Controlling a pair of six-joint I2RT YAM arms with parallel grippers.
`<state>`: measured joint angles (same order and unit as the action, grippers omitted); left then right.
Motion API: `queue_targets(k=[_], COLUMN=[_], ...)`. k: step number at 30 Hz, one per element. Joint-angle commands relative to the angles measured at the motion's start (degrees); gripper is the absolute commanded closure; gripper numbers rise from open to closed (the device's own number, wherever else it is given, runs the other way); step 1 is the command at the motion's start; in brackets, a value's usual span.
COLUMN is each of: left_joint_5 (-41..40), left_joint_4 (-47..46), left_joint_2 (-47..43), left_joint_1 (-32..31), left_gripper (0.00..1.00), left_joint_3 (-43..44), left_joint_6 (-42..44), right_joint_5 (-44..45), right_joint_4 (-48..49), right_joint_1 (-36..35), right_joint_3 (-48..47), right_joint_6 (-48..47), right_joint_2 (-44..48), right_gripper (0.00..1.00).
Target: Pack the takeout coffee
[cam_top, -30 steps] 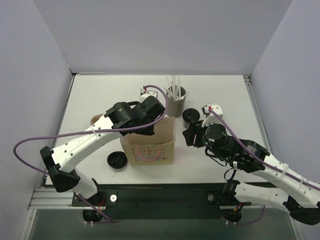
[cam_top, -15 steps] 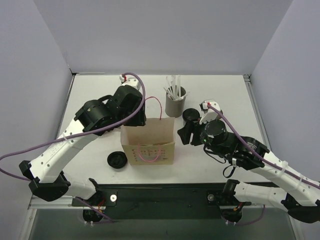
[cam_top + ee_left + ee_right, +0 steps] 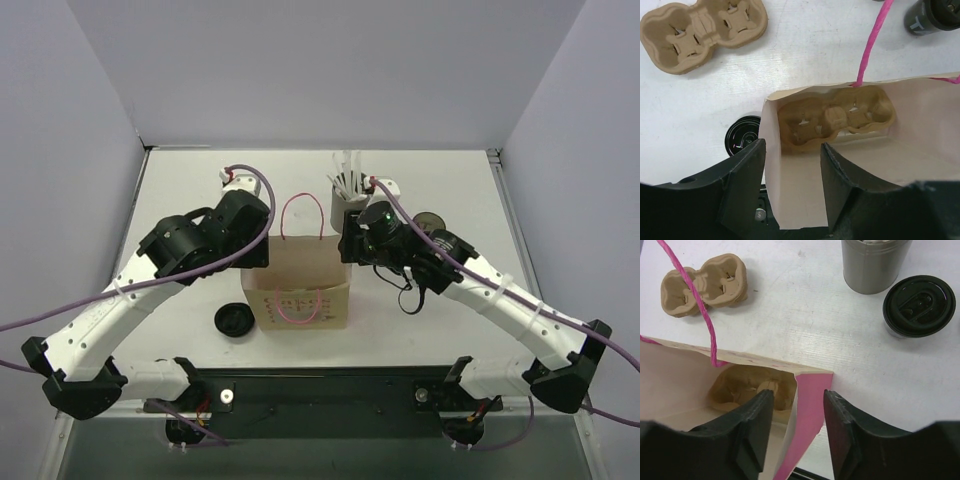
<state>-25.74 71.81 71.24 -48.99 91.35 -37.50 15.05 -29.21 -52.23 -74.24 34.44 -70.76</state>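
The takeout coffee [image 3: 919,305], a short dark cup with a black lid, stands on the table beside the grey straw holder [image 3: 872,265]; it also shows at the top right of the left wrist view [image 3: 932,17]. The open paper bag [image 3: 297,300] with pink handles sits mid-table with a cardboard cup carrier [image 3: 835,117] inside. My left gripper [image 3: 792,170] is open and straddles the bag's left wall. My right gripper [image 3: 797,415] is open too, with the bag's pink right wall [image 3: 810,405] between its jaws, not pinched.
A second cardboard carrier [image 3: 702,30] lies on the table left of the bag. A loose black lid [image 3: 233,320] rests near the bag's front left corner. White straws stick up from the straw holder [image 3: 347,208] behind the bag. Grey walls enclose the table.
My left gripper pulled back from over the bag to its left wall and opened wider. My right arm swung from beside the bag's right front to its far right corner.
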Motion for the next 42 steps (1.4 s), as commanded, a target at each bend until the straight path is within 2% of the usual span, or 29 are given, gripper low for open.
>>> queue_targets(k=[1, 3, 4, 7, 9, 14, 20, 27, 30, 32, 35, 36, 38, 39, 42], left_joint_5=[-2.3, -3.44, -4.14, -6.52, -5.12, -2.31, -0.72, 2.0, 2.97, 3.68, 4.9, 5.43, 7.18, 8.06, 10.26], left_joint_4=[1.04, 4.89, 6.92, 15.79, 18.63, 18.62, 18.37, 13.1, 11.25, 8.71, 5.54, 4.58, 0.98, -0.43, -7.46], left_joint_2=[1.96, 4.51, 5.74, 10.83, 13.31, 12.6, 7.87, 4.79, 4.26, 3.73, 3.9, 3.99, 4.17, 3.91, 0.75], left_joint_1=[0.3, 0.3, 0.3, 0.39, 0.65, 1.88, 3.99, 6.36, 7.15, 7.86, 10.13, 10.41, 10.5, 10.58, 10.5], left_gripper=[0.43, 0.44, 0.44, 0.44, 0.44, 0.43, 0.43, 0.44, 0.45, 0.48, 0.59, 0.77, 0.94, 0.99, 1.0], left_joint_3=[2.06, 4.44, 8.19, 14.62, 19.99, 22.82, 13.97, 3.59, 1.65, -0.38, -1.53, -1.18, 0.4, 1.02, 0.76], left_joint_6=[-2.84, -3.99, -4.34, -5.74, -4.96, -7.94, -10.32, -5.75, -5.31, -4.0, -0.84, 1.18, 3.38, 5.31, 8.04], right_joint_5=[0.33, 0.68, 0.6, 1.03, 1.56, 0.61, -1.6, -0.72, -0.64, -0.28, -0.02, -0.11, -0.98, -1.42, -2.13], right_joint_4=[-3.22, -3.83, -4.01, -5.33, -5.51, -5.33, -5.42, -5.33, -5.42, -5.15, -3.93, -2.7, -0.86, 0.46, 6.61], right_joint_1=[0.81, 0.9, 0.99, 0.9, 0.99, 1.51, 1.51, 1.51, 1.51, 1.51, 1.51, 1.51, 1.43, 1.34, 0.73], right_joint_3=[-5.56, -8.01, -8.81, -10.83, -10.75, -7.77, -4.96, -3.46, -2.67, -2.4, -2.23, -2.49, -3.1, -3.11, -2.93], right_joint_6=[-1.38, -2.26, -3.05, -5.16, -5.87, -5.61, -2.62, -0.86, -0.51, -0.33, -2.26, -3.57, -7.86, -9.63, -17.11], right_joint_2=[-3.05, -4.46, -4.82, -5.7, -5.01, -3.68, -1.49, -2.19, -2.28, -2.36, -2.45, -2.19, -1.32, -0.7, 2.2], right_gripper=[0.67, 0.76, 0.84, 0.95, 0.99, 1.0, 1.0, 1.0, 1.0, 1.0, 1.0, 1.0, 1.0, 1.0, 1.0])
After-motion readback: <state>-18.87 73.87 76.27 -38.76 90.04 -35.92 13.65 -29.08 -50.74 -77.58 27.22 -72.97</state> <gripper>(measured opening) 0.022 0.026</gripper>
